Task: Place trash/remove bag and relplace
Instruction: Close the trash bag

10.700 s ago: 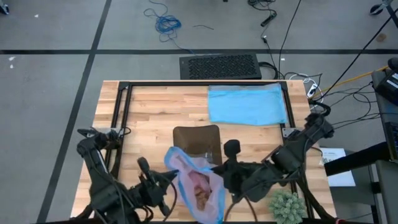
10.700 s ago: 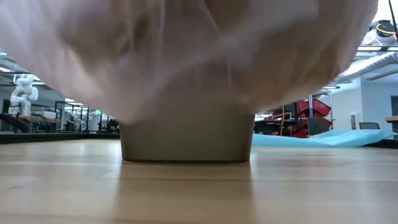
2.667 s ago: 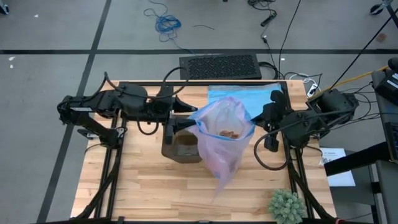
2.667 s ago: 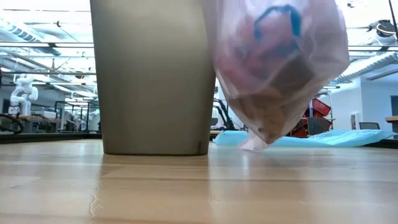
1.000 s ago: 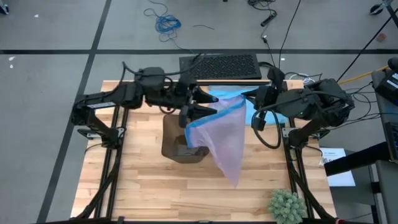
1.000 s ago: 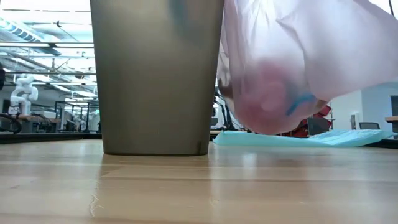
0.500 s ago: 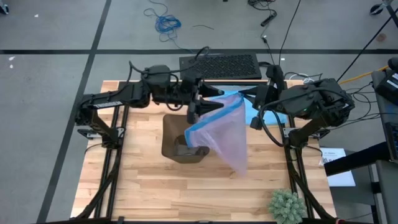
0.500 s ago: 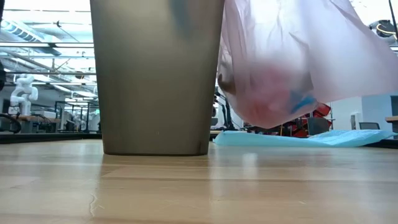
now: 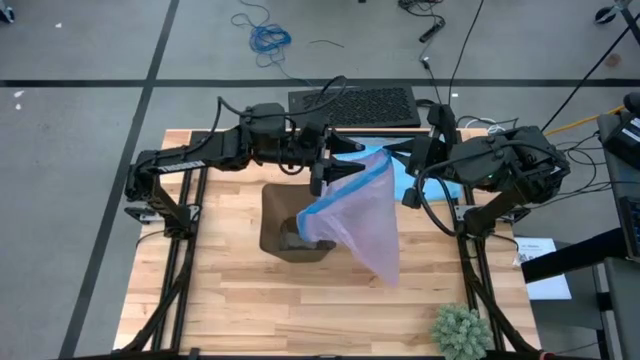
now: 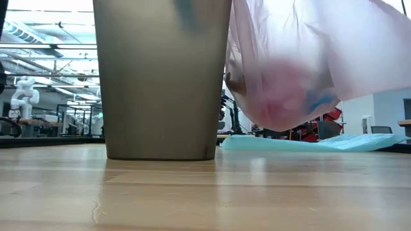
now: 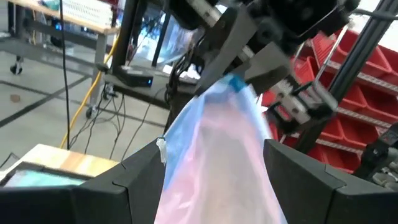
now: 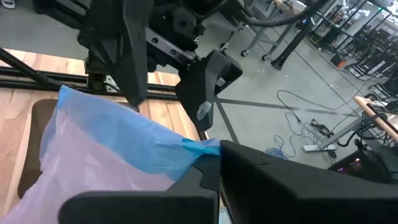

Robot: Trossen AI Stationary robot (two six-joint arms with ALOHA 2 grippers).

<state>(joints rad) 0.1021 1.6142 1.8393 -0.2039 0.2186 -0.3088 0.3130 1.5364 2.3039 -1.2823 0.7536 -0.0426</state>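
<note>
While the lavender bag [image 9: 358, 220] partly overlaps the bin [image 9: 287, 228] from above, we judge removal underway: our right gripper [image 9: 392, 152] pinches its blue hem, our left gripper [image 9: 338, 160] straddles it spread. Low view: trash [image 10: 282, 96] sags inside, off the table [image 10: 205, 192]. Wrist views confirm; next, set it aside. No writing legible.

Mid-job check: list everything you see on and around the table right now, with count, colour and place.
bag: one, lavender-pink with blue rim, hanging above the table beside the bin
trash: pink-red, blue and brownish clump, count unclear, in the bag's bottom
bin: one, brown, table centre
blue plastic sheet: one, light blue, far right of table
plant: one, green, near right corner
left gripper: open, around the bag's rim
right gripper: shut on the bag's rim
</note>
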